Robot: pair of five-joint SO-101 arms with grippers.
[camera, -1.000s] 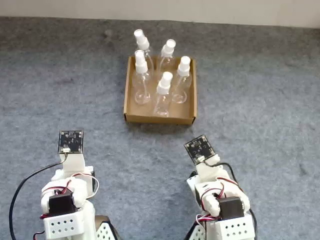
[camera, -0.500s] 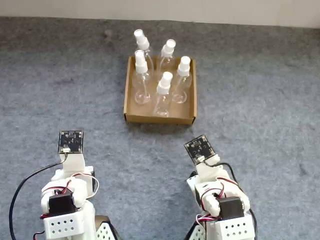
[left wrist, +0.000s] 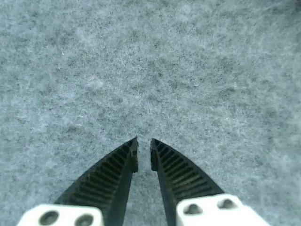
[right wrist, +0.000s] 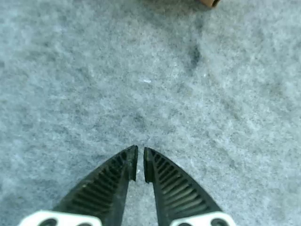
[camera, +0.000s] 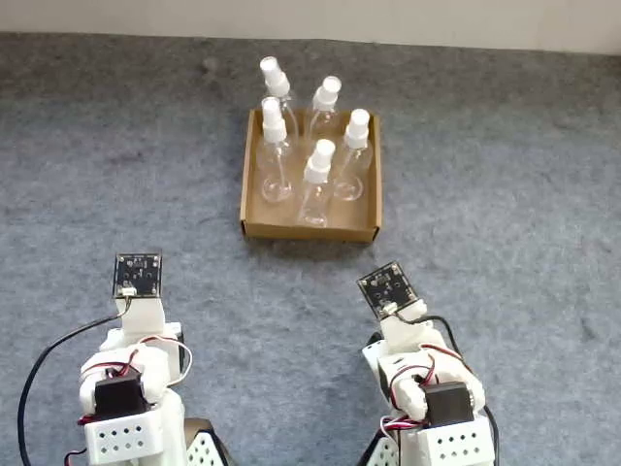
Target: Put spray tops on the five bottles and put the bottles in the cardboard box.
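The cardboard box [camera: 255, 218] sits at the back middle of the grey carpet, and several clear bottles [camera: 316, 190] with white spray tops [camera: 320, 158] stand upright in it. One corner of the box [right wrist: 208, 3] shows in the right wrist view. Both arms are folded back at the near edge, well short of the box. My left gripper [left wrist: 143, 154] is shut over bare carpet with nothing in it. My right gripper [right wrist: 140, 164] is also shut and holds nothing.
Grey carpet [camera: 505, 194] covers the whole table, with free room on both sides of the box and between the box and the arms. A pale wall strip [camera: 388, 19] runs along the far edge.
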